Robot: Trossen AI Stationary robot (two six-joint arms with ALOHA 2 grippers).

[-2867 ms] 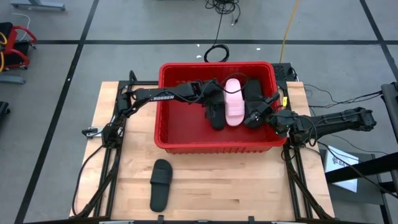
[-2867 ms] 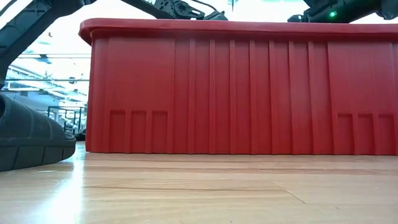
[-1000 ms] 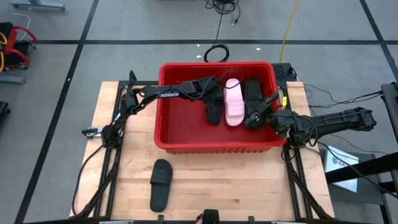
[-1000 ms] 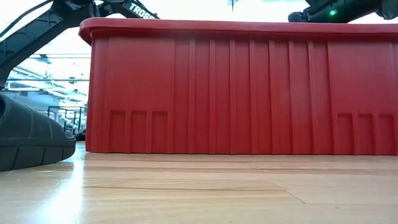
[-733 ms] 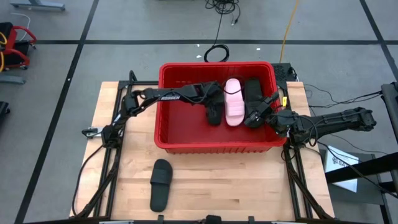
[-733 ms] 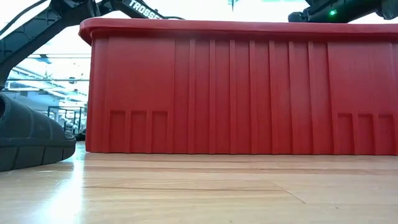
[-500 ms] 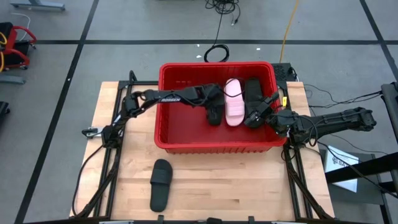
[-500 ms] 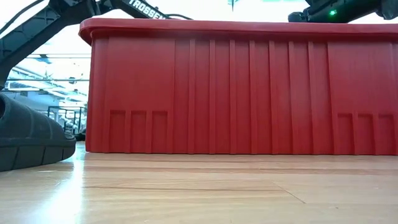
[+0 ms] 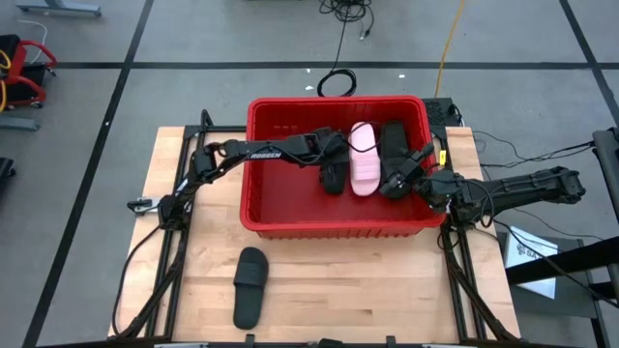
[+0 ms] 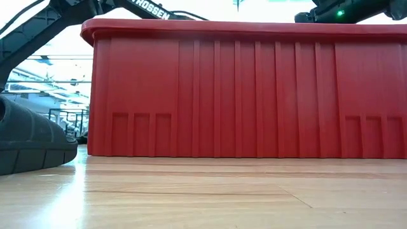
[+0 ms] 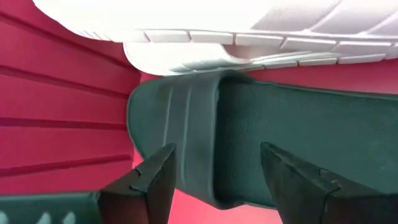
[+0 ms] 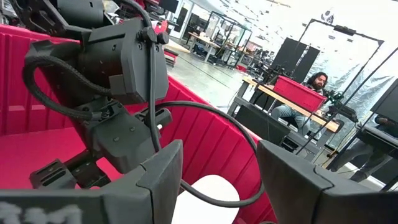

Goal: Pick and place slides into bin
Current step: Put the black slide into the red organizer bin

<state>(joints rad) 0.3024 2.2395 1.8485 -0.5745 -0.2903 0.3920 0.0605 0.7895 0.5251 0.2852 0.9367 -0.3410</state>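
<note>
Slides: one matte black slide [image 9: 250, 287] lies flat on the pale wooden desk [image 9: 193, 280], well apart from the rest, in front of the bin [image 9: 334, 224]. The low view shows only its rounded ribbed edge beside the bin's tall, ribbed red wall. Inside the bin, a pale pink slide [image 9: 364, 159] lies between a black slide [image 9: 332, 177] and another black slide [image 9: 393, 145]. The left gripper [image 9: 334, 155] hangs just above the black one; its wrist view shows spread fingers [image 11: 149, 180] straddling the wide ridged strap, not clenched. The right gripper [image 9: 398, 179], released too, waits inside the bin's right side. Its wrist view alone shows a seated person [image 12: 305, 99] in the room beyond.
</note>
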